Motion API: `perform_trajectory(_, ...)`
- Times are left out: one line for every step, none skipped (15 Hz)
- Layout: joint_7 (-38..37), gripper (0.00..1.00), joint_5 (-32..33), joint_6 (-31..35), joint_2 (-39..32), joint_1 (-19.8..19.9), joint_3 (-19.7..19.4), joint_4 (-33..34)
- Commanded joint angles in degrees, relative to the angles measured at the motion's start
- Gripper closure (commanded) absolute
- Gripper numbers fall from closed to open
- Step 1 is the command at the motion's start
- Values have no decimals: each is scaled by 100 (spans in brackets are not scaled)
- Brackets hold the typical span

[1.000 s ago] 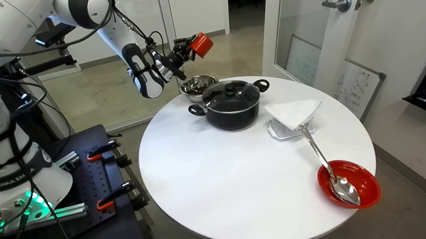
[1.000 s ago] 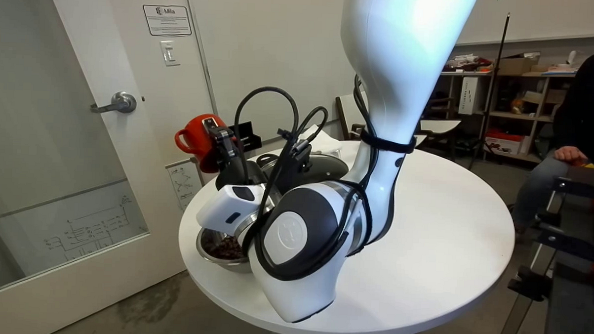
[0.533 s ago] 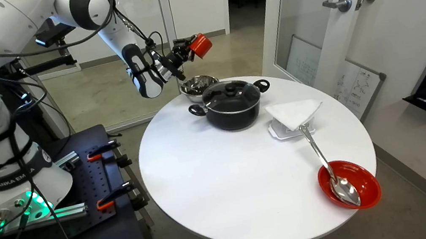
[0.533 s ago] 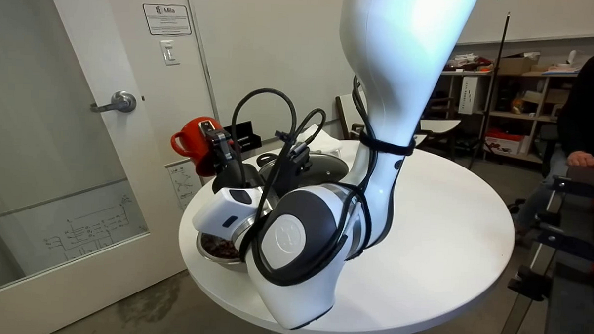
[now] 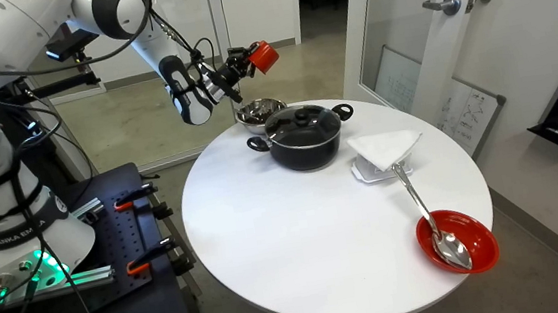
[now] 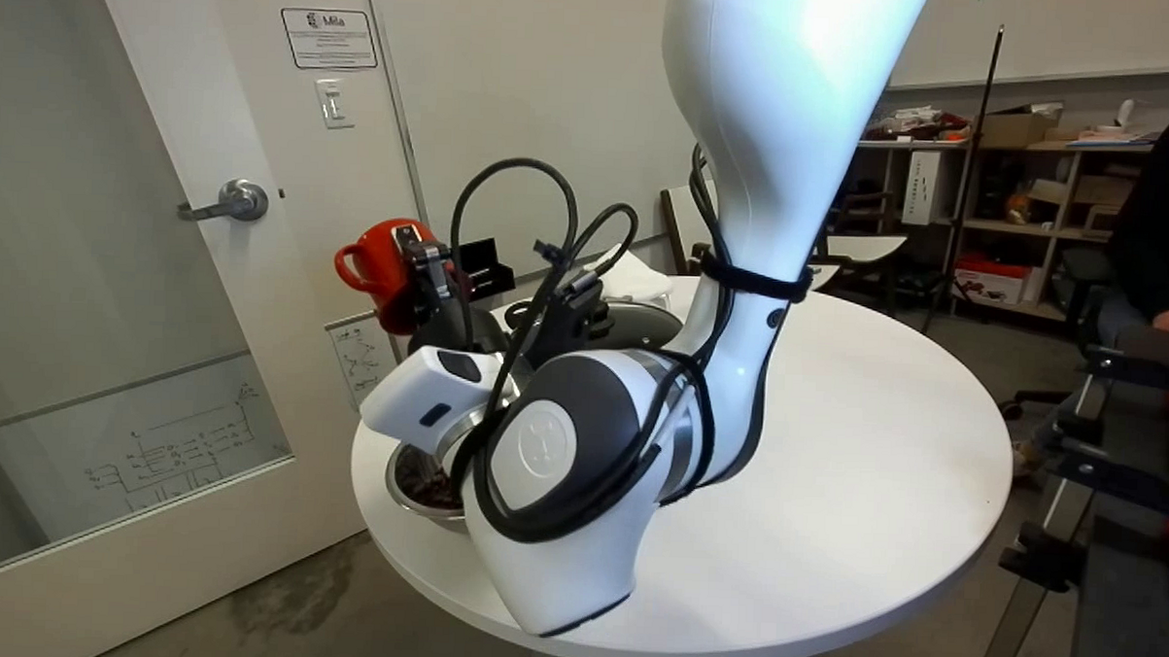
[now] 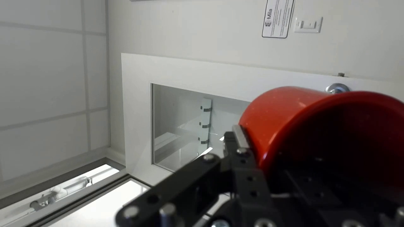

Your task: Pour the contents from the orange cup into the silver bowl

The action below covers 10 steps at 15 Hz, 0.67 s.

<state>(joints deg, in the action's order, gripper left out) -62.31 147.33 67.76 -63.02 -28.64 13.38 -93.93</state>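
Fingers [image 7: 247, 170] are found clamped on the orange cup [image 7: 277, 113]. One is set against the outer wall by the rim; the other is lost in shadow at the mouth, and whether it is seated inside cannot be told. In the wrist view the cup is held at about two o'clock from the visible finger, its long axis run toward four o'clock, mouth at that end. As the sign [image 7: 277, 19] is placed at nine o'clock from the switch [image 7: 308, 25] there, but above it in an exterior view, the mouth is judged to be tipped downward.

In both exterior views the silver bowl [image 5: 254, 128] is located at roughly six o'clock from the cup, well apart from it, on the table [image 5: 289, 222]. Brown pieces [image 6: 431, 488] are seen in the bowl; the cup's interior is too dark for any remainder to be confirmed. Pouring is judged to be in hand, possibly near its end.

For the coming move, it is considered essential that the mouth be kept over the bowl until the cup is emptied. The black pot [image 5: 306, 149] is stationed at four o'clock from the bowl; spillage onto it could be caused by a swing that way.
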Motion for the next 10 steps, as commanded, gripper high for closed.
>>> perform_trajectory(58, 98, 111, 77, 11, 68, -15, 147)
perform_trajectory(2, 98, 77, 157, -19, 140, 49, 205)
perform_trajectory(-49, 98, 4, 210, 18, 205, 119, 223)
perform_trajectory(-120, 98, -36, 251, 60, 242, 169, 218)
perform_trajectory(-171, 98, -65, 245, 134, 260, 203, 185)
perform_trajectory(-223, 98, -110, 251, 208, 291, 253, 152)
perform_trajectory(-275, 98, -157, 294, 276, 328, 304, 125)
perform_trajectory(-299, 98, -226, 329, 345, 361, 354, 105)
perform_trajectory(-311, 98, -335, 449, 453, 422, 439, 46)
perform_trajectory(-348, 98, -433, 579, 547, 473, 508, 6)
